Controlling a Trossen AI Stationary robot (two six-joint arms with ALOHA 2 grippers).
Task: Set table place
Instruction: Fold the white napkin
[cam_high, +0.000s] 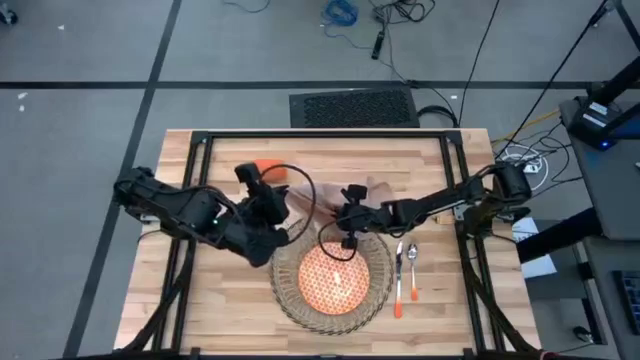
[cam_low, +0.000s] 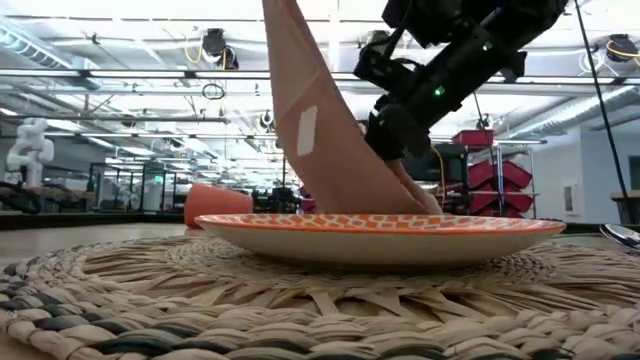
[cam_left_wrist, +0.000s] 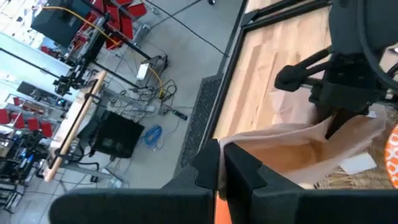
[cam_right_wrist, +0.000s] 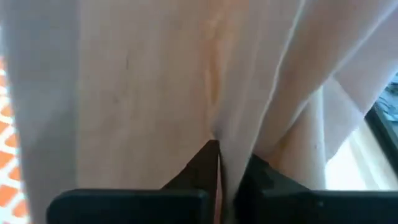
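Note:
The beige napkin (cam_high: 365, 190) hangs in the air just beyond the far rim of the orange-patterned plate (cam_high: 333, 278), which lies on the round wicker placemat (cam_high: 290, 300). My left gripper (cam_high: 288, 215) and my right gripper (cam_high: 347, 215) are both shut on the napkin, close together. In the low view the napkin (cam_low: 320, 120) rises steeply out of the top of the picture. Its lower end drops behind the plate (cam_low: 380, 235). The orange cup (cam_high: 270, 170) lies on its side on the table (cam_high: 220, 300), far left of the plate. My left gripper pinches an edge of the napkin (cam_left_wrist: 249, 155) between its two fingers. From there the cloth runs, slightly slack, across to my other gripper (cam_left_wrist: 339, 87). One layer or several, I cannot tell. My right gripper pinches a gathered fold of the napkin (cam_right_wrist: 217, 127) between its two fingers. Cloth hangs in folds on both sides of the fingers and fills its wrist view. In the low view this gripper (cam_low: 400, 140) holds the cloth low, just above the plate's far rim.
A spoon and a knife with orange handles (cam_high: 400, 285) lie side by side on the table, right of the placemat. The black frame rails (cam_high: 200, 190) run along the table's sides and far edge. Bare wood shows at the near left (cam_high: 210, 310).

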